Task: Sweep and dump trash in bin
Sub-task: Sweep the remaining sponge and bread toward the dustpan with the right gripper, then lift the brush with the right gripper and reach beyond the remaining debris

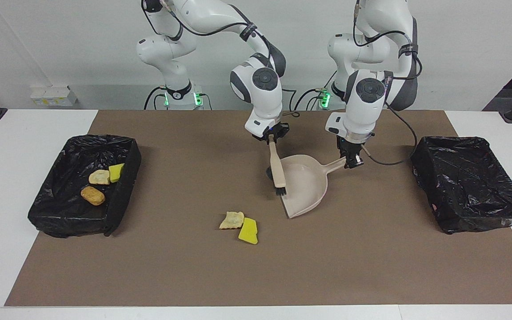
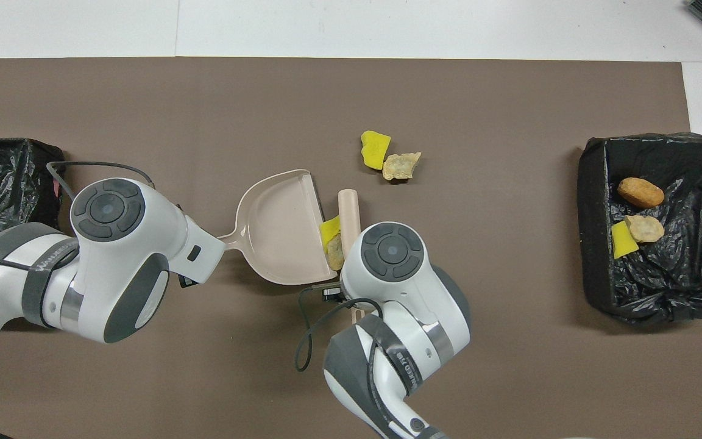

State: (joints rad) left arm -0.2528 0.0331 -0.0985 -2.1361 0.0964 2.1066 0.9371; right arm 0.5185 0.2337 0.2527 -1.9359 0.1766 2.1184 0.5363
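Observation:
My right gripper is shut on the handle of a beige brush, whose bristles rest at the mouth of the beige dustpan. My left gripper is shut on the dustpan's handle. In the overhead view a yellow sponge chunk and a tan lump sit squeezed between the brush and the dustpan's lip. Two more pieces of trash, a tan lump and a yellow chunk, lie on the mat farther from the robots.
A black-lined bin at the right arm's end holds a tan lump, a yellow chunk and an orange-brown nugget. A second black-lined bin stands at the left arm's end. A brown mat covers the table.

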